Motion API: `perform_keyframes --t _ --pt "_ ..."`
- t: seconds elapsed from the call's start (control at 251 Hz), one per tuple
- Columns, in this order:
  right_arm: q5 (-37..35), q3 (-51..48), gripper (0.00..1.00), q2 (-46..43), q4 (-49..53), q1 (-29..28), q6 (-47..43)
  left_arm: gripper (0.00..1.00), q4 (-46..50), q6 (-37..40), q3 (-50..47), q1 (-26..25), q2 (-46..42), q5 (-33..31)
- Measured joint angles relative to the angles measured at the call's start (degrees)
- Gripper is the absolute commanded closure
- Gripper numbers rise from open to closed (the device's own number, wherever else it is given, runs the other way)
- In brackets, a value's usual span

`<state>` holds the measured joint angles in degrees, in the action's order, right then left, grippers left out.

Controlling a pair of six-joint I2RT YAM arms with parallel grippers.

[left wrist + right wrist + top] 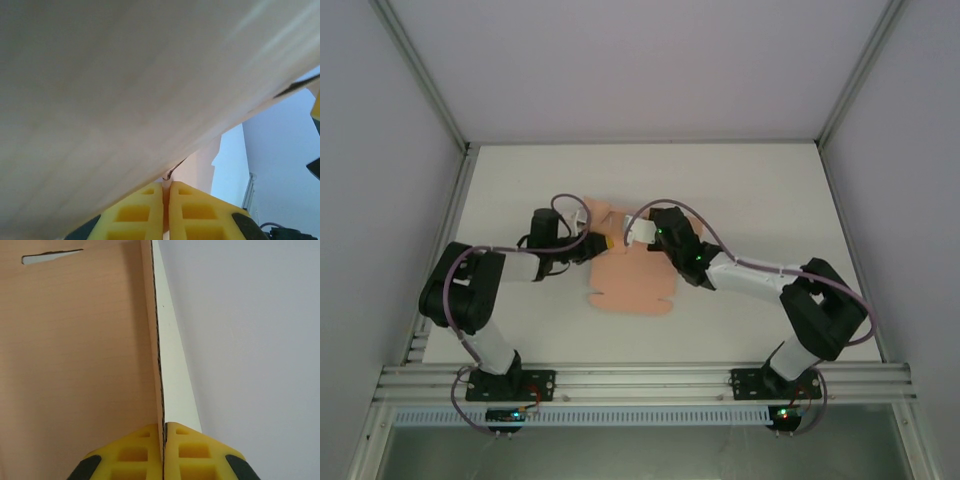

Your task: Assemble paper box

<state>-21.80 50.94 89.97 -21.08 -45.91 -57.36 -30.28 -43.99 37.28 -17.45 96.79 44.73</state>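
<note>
Right gripper [163,429], left gripper [166,187] both pinch paper box [638,285] edges; sheet's long axis runs near-to-far across table [760,200].

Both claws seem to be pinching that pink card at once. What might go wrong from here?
The left gripper and right gripper are each shut on a thin edge of the paper box, close together. If they move unevenly, the card may tear or crease in the wrong place. A pinched edge might also slip free.
</note>
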Motion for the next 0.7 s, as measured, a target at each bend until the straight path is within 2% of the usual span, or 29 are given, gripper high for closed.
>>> perform_keyframes --t 0.239,0.431,0.519,0.643,0.698 --pt "-4.9 -0.4 1.0 0.8 -0.9 -5.1 -5.8 0.9 7.9 -0.6 4.3 0.0 1.7 -5.5" --pt "-11.0 -1.4 1.0 5.8 -5.6 -9.1 -11.0 0.82 10.7 -3.2 4.6 0.2 4.3 -8.2" --pt "-11.5 -1.4 1.0 7.0 -6.9 -8.7 -11.3 0.72 11.4 -4.2 4.5 0.3 4.6 -8.4" --pt "-10.2 -1.4 1.0 7.2 -8.1 -6.3 -11.3 0.47 12.5 -2.6 3.9 1.2 3.1 -8.5" --pt "-9.8 -1.4 1.0 7.3 -8.7 -4.8 -11.8 0.32 14.5 -1.2 3.3 1.7 1.1 -8.8"
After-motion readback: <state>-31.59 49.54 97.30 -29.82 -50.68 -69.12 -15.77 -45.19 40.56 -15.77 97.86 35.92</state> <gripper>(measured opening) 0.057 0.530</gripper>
